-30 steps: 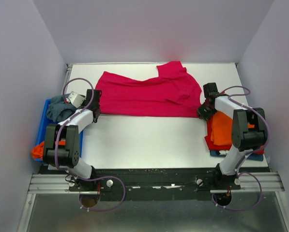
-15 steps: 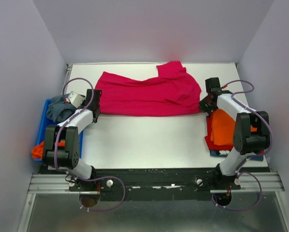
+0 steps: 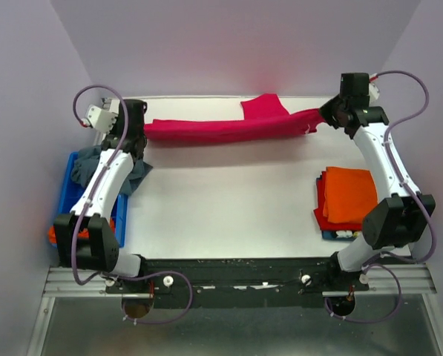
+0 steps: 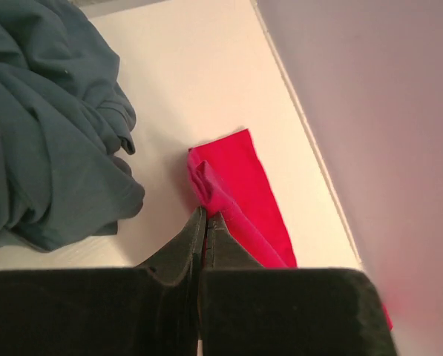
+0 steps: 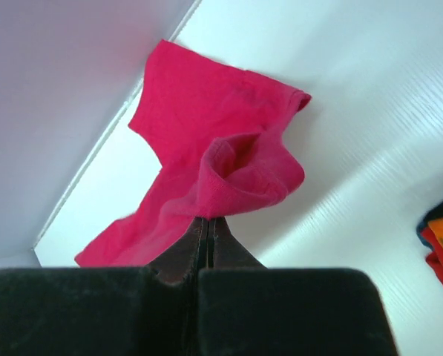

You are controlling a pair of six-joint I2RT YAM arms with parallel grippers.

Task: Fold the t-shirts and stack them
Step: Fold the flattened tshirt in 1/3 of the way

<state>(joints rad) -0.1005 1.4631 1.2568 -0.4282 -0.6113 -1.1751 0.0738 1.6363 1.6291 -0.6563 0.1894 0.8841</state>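
Up at the back, left gripper (image 3: 137, 127) and right gripper (image 3: 327, 116) are pinching the unfolded pink shirt (image 3: 228, 130), with stack (image 3: 351, 194) sitting done, grey shirt (image 4: 50, 133) waiting.

Crimson t-shirt (image 3: 228, 127), taut band, far side

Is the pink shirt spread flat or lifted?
Lifted: the pink shirt hangs stretched between left gripper and right gripper, each shut on an end.

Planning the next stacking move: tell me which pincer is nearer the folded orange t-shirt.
Right. The right pincer holds the crimson t-shirt just beyond the orange t-shirt; the left pincer is across the table.
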